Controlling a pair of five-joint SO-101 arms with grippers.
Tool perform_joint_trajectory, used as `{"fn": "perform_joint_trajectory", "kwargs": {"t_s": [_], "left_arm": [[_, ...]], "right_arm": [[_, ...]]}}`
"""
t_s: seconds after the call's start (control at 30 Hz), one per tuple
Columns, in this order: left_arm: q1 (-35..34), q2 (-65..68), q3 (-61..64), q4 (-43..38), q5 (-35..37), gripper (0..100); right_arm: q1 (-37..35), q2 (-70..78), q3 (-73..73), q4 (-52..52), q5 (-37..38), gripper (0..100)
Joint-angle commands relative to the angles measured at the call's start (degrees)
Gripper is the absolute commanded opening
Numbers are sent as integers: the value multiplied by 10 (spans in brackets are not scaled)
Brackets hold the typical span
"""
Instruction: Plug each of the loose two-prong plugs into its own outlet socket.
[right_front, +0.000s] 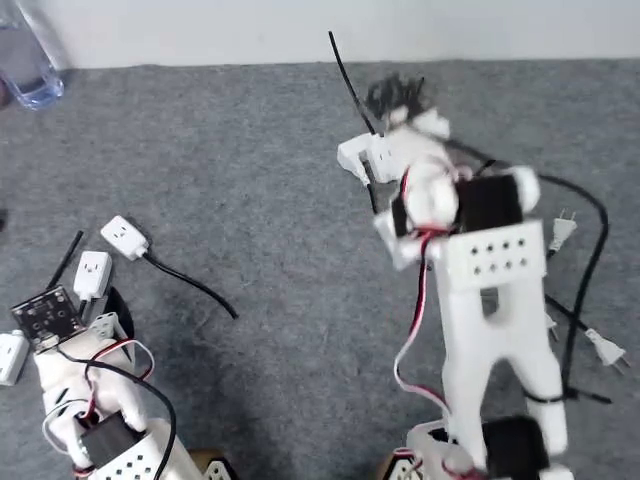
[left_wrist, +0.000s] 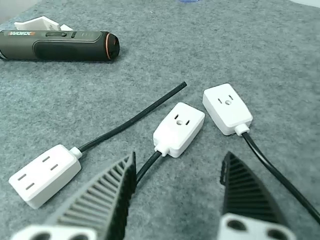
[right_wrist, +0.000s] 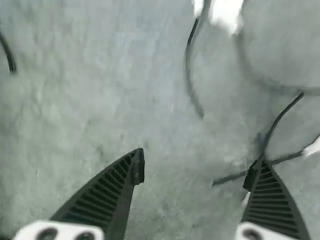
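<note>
On the grey felt worktop (right_front: 280, 180) beneath a white wall (right_front: 200, 30), we see the left gripper (left_wrist: 180, 165) and right gripper (right_wrist: 195, 167), fingers wide apart, empty.

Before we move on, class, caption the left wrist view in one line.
Open left gripper faces three white corded sockets on grey mat, a dark power tool lying beyond.

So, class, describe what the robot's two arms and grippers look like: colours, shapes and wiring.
The left arm and right arm have white plastic shells, black motor blocks and loose red, white and black wires. The left gripper and right gripper have black, ribbed, wedge-shaped fingers on white mounts with round holes.
</note>
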Motion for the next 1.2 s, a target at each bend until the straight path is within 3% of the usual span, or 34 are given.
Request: {"fn": "perform_joint_trajectory", "kwargs": {"t_s": [0.0, 0.3, 0.57, 0.73, 0.93, 1.17], "left_arm": [[3, -3, -3, 2, 3, 263], [2, -3, -3, 2, 4, 264], [2, -3, -3, 2, 4, 264], [2, -3, -3, 7, 3, 264], [29, -5, -3, 127, 4, 264], [14, -5, -55, 59, 0, 265]], "right_arm": [[0, -68, 161, -77, -5, 307], [0, -185, 544, -359, -6, 307], [0, -255, 732, -484, -3, 307], [-1, -282, 785, -525, -5, 307], [-5, -293, 820, -576, -5, 307], [-5, -293, 822, -582, -3, 307]]}}
